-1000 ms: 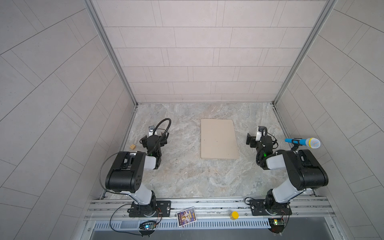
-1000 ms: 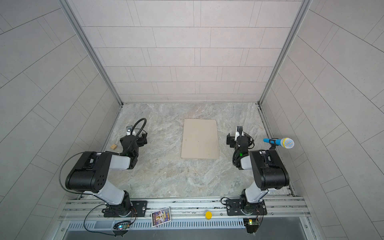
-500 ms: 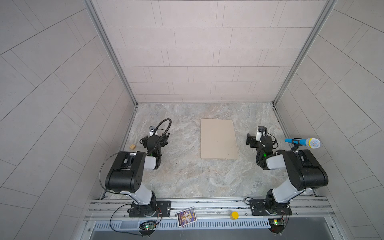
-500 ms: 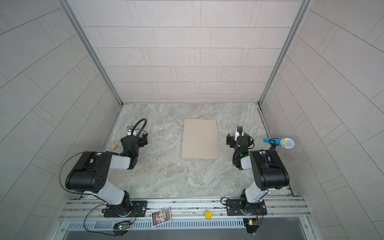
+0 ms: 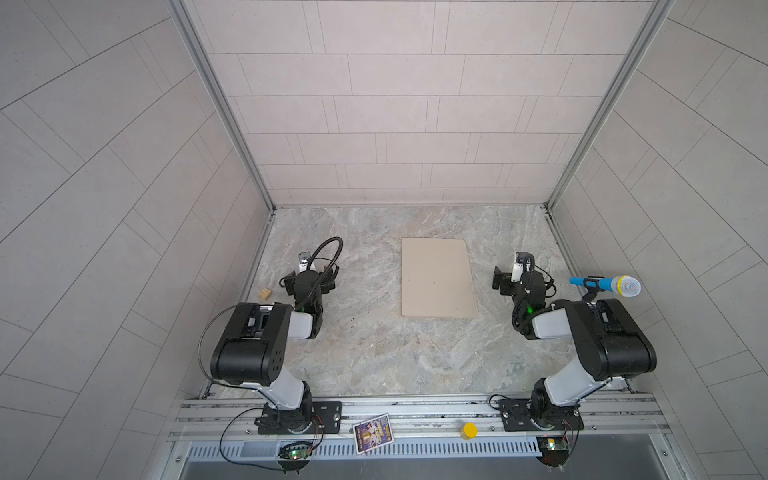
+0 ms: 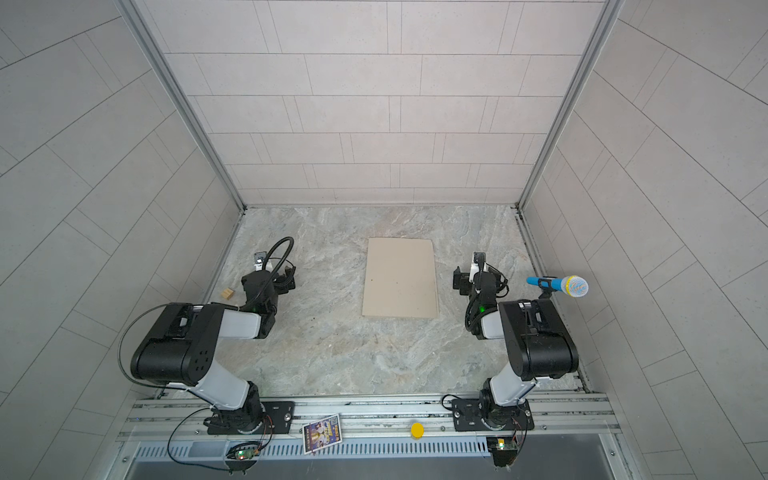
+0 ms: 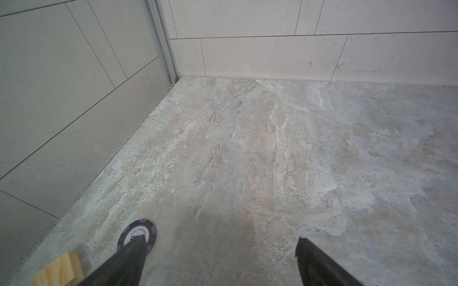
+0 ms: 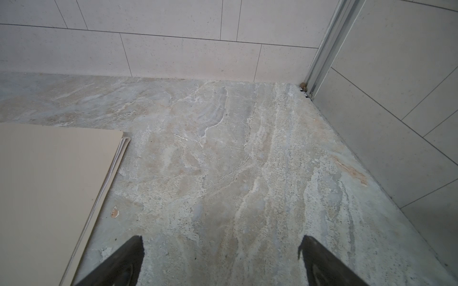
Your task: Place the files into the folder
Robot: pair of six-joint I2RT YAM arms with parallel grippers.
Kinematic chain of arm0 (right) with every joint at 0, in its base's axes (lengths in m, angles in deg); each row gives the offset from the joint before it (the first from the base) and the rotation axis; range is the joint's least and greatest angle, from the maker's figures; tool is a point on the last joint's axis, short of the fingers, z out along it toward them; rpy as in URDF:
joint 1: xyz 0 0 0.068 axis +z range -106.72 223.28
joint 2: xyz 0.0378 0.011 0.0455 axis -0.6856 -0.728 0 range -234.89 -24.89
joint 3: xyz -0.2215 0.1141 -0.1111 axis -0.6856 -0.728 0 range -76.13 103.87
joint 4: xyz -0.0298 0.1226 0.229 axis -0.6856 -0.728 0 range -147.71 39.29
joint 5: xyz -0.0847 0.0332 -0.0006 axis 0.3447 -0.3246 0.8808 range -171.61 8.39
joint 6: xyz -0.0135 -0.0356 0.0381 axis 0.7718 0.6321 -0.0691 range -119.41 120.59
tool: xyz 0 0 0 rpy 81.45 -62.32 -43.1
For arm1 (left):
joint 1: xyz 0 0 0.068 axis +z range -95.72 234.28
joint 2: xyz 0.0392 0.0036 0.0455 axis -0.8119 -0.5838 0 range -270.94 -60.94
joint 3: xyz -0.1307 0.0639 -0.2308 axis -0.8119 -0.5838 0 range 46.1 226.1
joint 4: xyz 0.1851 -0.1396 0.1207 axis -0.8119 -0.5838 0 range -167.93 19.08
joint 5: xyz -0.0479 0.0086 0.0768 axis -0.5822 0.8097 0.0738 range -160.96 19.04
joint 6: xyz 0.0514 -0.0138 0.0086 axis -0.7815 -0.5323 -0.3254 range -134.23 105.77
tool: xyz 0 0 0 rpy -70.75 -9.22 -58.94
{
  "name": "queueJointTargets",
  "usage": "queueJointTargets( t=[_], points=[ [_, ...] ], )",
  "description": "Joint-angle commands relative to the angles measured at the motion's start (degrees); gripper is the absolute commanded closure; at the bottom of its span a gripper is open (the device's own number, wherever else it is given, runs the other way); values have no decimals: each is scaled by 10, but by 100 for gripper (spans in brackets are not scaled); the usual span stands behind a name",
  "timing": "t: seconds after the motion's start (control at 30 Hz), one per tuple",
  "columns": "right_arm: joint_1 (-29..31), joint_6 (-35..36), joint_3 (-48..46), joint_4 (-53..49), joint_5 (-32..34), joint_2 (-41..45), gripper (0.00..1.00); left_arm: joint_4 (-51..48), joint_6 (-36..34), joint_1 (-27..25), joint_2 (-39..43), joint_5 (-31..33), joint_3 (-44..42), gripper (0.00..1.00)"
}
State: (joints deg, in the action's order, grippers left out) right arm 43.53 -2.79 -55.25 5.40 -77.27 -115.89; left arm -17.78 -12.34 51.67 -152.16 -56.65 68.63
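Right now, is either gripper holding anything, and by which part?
Nothing is held: left gripper and right gripper are both open and empty.

Robot lab test cell, not a home. Left arm (image 5: 249, 349) and right arm (image 5: 606, 345) are bolted to an aluminium rail (image 5: 415, 411). Tile-print wall panels (image 5: 395, 104) sit in metal corner posts (image 5: 221, 104). Marble-print bench (image 5: 374, 353), exposed cables, lit circuit board (image 5: 296, 454) up front.

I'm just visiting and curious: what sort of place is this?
Likely a robot test booth: a left arm and right arm bolted to a metal rail, a marble-look table walled by tiled panels, a tan folder lying closed.
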Motion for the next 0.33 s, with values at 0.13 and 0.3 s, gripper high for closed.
queueJointTargets(
  t=[0.13, 0.3],
  points=[
    [1, 11, -2, -2, 1, 6, 1, 6, -1, 2, 4, -4, -4, 0],
    [8, 14, -3, -1, 12, 7, 1, 6, -1, 2, 4, -3, -3, 0]
  ],
)
